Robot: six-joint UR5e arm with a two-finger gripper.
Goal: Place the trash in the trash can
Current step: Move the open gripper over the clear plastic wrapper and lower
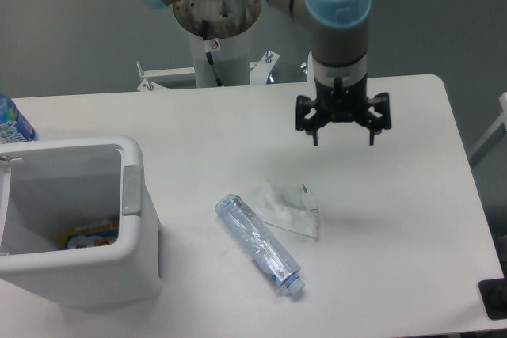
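The approach is in hand — the gripper (343, 134) hangs over the table (412, 219) with fingers spread and nothing between them, just far of the trash. The crumpled translucent wrapper (287, 209) touches the crushed clear bottle (260, 244), ridged and bluish, lying diagonally near it. The trash can (131, 195) — smooth white plastic, thick-rimmed — stands at left, seemingly holding a colourful scrap. Next likely calls for descending onto one item.

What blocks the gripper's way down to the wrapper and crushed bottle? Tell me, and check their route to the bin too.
Nothing visible does. The gripper hangs open above bare table, up-right of the wrapper and crushed bottle. Between those two and the white bin at the left lies only bare tabletop.
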